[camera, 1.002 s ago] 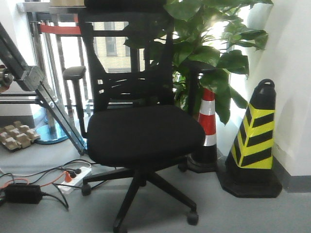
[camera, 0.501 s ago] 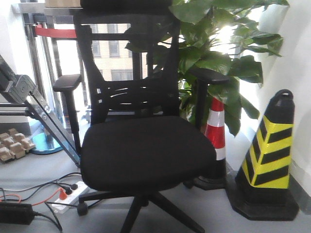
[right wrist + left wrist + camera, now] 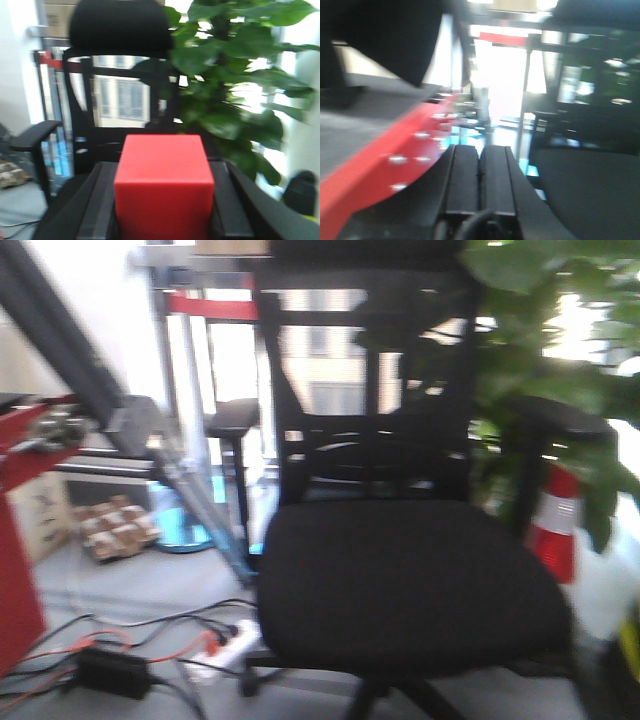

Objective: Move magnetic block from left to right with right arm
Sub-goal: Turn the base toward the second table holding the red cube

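- The right jaws are pinching the magnetic block (image 3: 164, 187). In the right wrist view a black finger (image 3: 97, 207) lies against each of its side faces, and the cube stands proud above them.
- The left jaws are pressed together with nothing between them. The two black fingers (image 3: 465, 180) meet along a thin seam.
- So the block is up in the air in the right arm's grasp, not resting on anything I can see.
- Only part of the counter shows, on the left, so I cannot tell where the drop spot on the right lies or how near it is.
- Beyond the block I see an office chair (image 3: 120, 30) and a leafy plant (image 3: 235, 75) to its right. Both are far enough back that nothing touches the block.
- The front view and the left wrist view are smeared. I take that to mean the rig is swinging, though I cannot be sure.
- My main worry is slip. The faces look smooth and the hold is only on two sides, so a sharp swing or stop could twist the cube or let it drop.
- My second worry is setting down blind. With most of the surface out of view, I could release too high or press the block into an edge.
- A red metal part (image 3: 380, 170) sits close beside the left jaws. If the block is as magnetic as the task says, passing near metal could tug it askew.
- Cables and a power strip (image 3: 225, 640) lie on the floor near the chair, and a dropped block could land among them.
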You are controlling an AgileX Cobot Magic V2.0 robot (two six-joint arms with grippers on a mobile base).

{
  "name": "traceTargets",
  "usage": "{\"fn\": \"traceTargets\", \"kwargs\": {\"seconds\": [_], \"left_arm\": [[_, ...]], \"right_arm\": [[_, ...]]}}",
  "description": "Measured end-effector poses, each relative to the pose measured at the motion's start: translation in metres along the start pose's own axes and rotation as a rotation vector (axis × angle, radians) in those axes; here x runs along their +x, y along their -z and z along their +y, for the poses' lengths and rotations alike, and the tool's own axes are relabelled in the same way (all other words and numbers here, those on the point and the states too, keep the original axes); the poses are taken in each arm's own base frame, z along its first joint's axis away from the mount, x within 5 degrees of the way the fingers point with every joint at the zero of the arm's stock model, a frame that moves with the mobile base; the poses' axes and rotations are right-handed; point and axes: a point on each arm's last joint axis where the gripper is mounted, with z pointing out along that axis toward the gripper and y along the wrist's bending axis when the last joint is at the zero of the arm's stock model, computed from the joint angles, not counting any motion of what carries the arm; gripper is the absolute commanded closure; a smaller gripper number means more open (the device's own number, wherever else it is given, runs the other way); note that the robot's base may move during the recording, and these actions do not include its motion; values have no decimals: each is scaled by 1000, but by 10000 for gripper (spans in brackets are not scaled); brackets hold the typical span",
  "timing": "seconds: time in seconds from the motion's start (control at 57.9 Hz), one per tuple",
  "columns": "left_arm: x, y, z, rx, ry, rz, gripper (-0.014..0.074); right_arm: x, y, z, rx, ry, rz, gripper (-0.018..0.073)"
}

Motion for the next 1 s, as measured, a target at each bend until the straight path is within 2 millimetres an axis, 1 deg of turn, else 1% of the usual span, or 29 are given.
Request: {"fn": "traceTargets", "kwargs": {"seconds": [1.002], "left_arm": [[0,0,0,0,0,0,722]], "right_arm": [[0,0,0,0,0,0,232]]}}
